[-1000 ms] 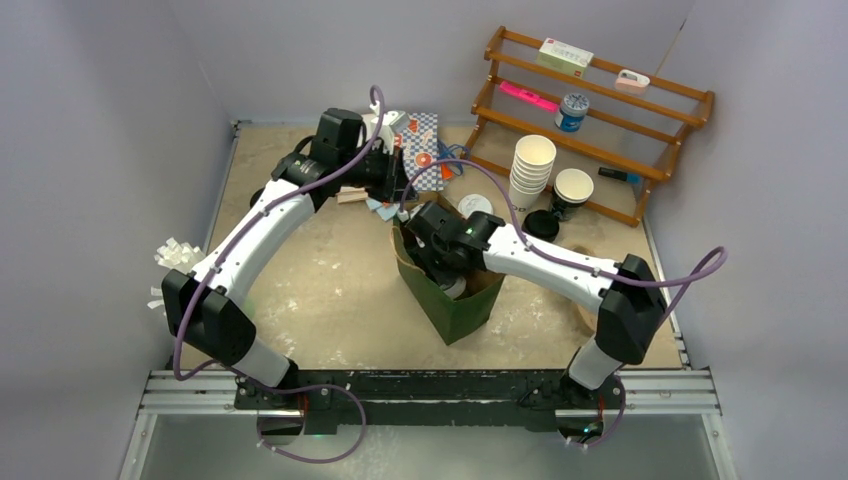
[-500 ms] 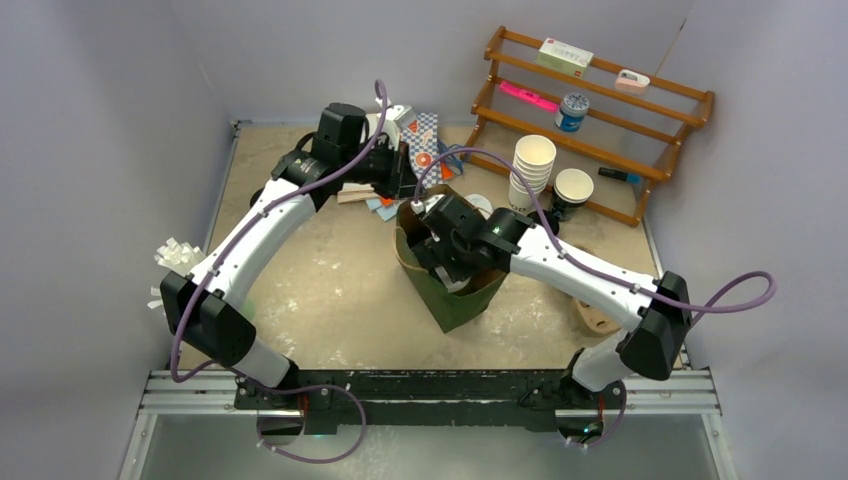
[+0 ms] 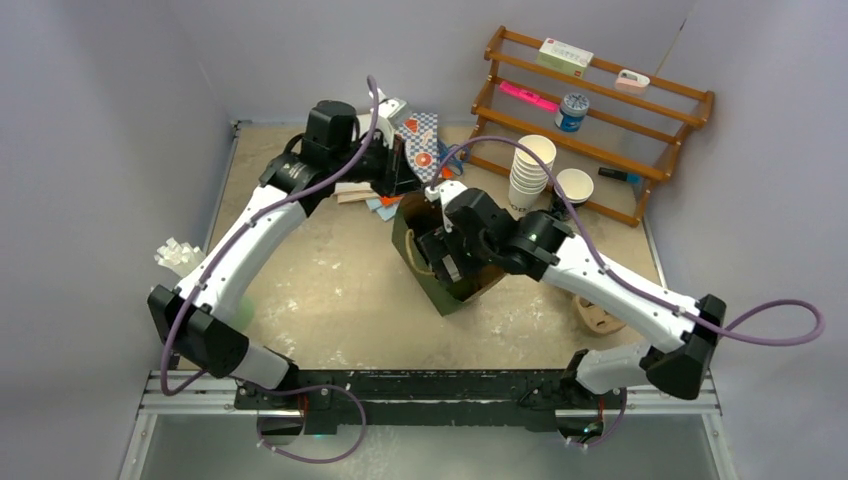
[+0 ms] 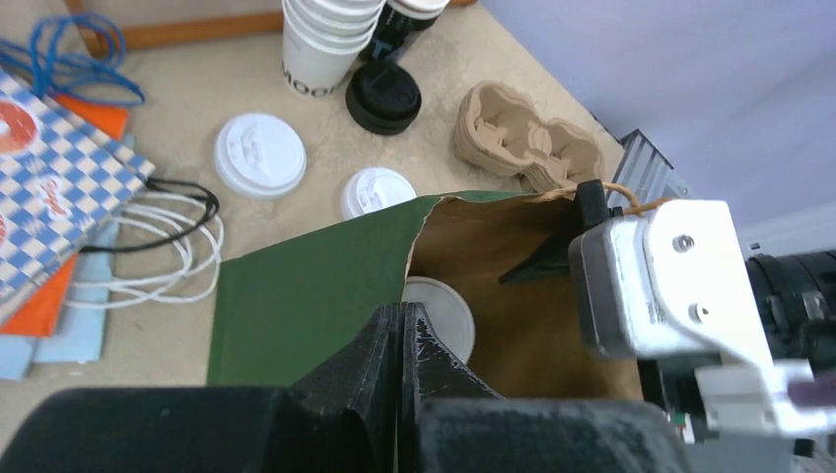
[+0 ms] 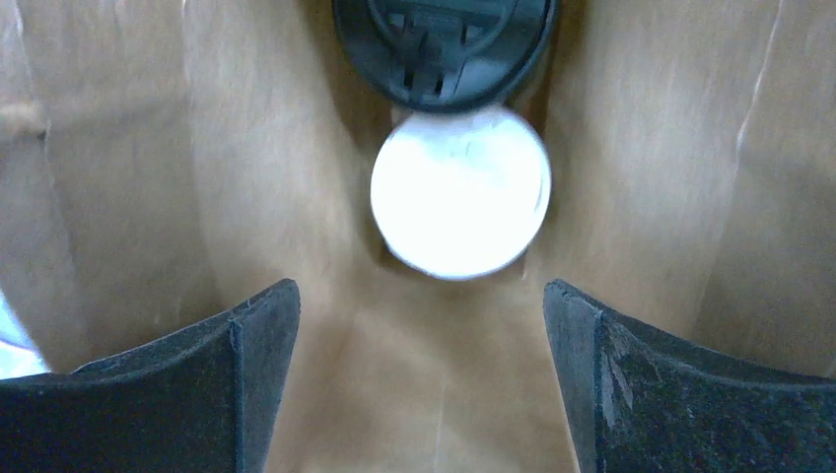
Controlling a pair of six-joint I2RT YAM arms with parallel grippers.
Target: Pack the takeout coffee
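The dark green paper bag (image 4: 306, 291), brown on the inside, stood open-mouthed near the middle of the sandy-coloured table (image 3: 330, 285). The takeout coffee (image 5: 460, 192) sat upright down inside it. From above I could see only its round white plastic lid, the cup's body being hidden beneath.

The left pincer (image 4: 402, 330) had its two black fingers pressed together on the bag's far rim, with the paper wall nipped between them. The right pincer (image 5: 418, 296) hung in the mouth of the bag above the cup. Its fingers were spread wide, with nothing between them, and they were clear of the lid. In the right wrist view a black rounded part showed just past the lid, and I could not tell what it was.

Beyond the bag, two loose white plastic lids (image 4: 260, 155) lay on the table, the smaller one just beside the bag's rim. A round black lid (image 4: 383, 97) lay near them, at the foot of a stack of nested white paper cups (image 3: 530, 165). A brown moulded-pulp cup carrier (image 4: 527, 148) rested off to the right. A blue-and-white chequered paper bag (image 4: 49, 187) lay flat to the left, its string handles trailing. A slatted wooden rack (image 3: 706, 108) leaned at the back right corner.
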